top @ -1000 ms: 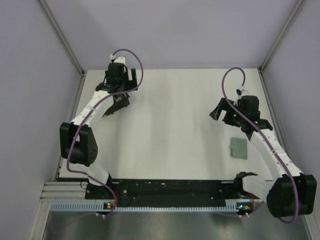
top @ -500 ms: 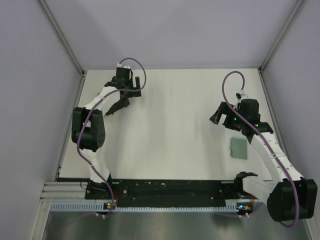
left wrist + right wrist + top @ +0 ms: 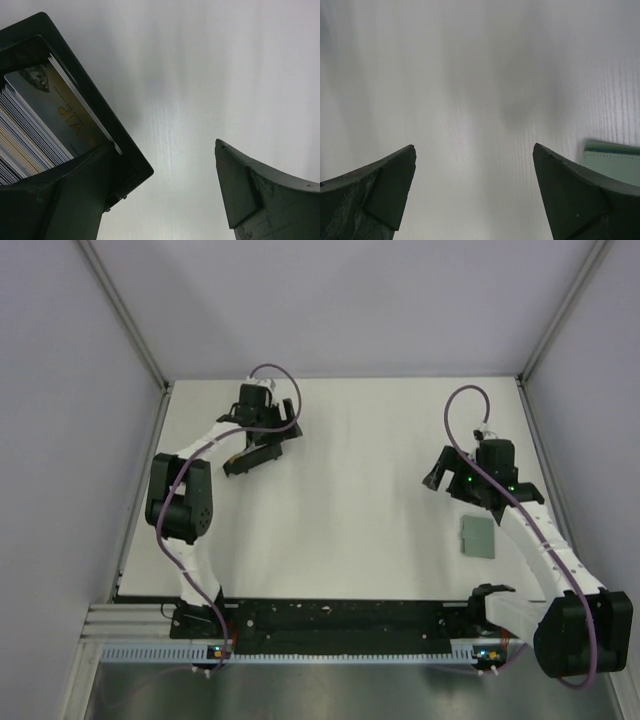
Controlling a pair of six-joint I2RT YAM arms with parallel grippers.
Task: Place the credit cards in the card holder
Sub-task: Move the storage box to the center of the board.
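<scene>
The credit cards [image 3: 35,131] stand on edge as a packed stack in a black open box [image 3: 131,159] at the left of the left wrist view; the front card is grey-gold with a small portrait. My left gripper [image 3: 165,192] is open, its left finger [image 3: 70,200] in front of the box's near corner and its right finger [image 3: 250,195] over bare table. In the top view that gripper [image 3: 258,448] is left of centre. The sage-green card holder [image 3: 478,536] lies flat at the right, and its edge [image 3: 612,161] shows beside my open, empty right gripper [image 3: 475,192] [image 3: 440,476].
The white table [image 3: 360,490] is walled by grey panels on the left, back and right. A black rail with both arm bases [image 3: 340,618] runs along the near edge. Purple cables [image 3: 465,405] loop above each wrist.
My left gripper has swung right and slightly nearer, turning over the black box, and its jaws have narrowed a little. The right arm has barely shifted; the card holder has not moved.
</scene>
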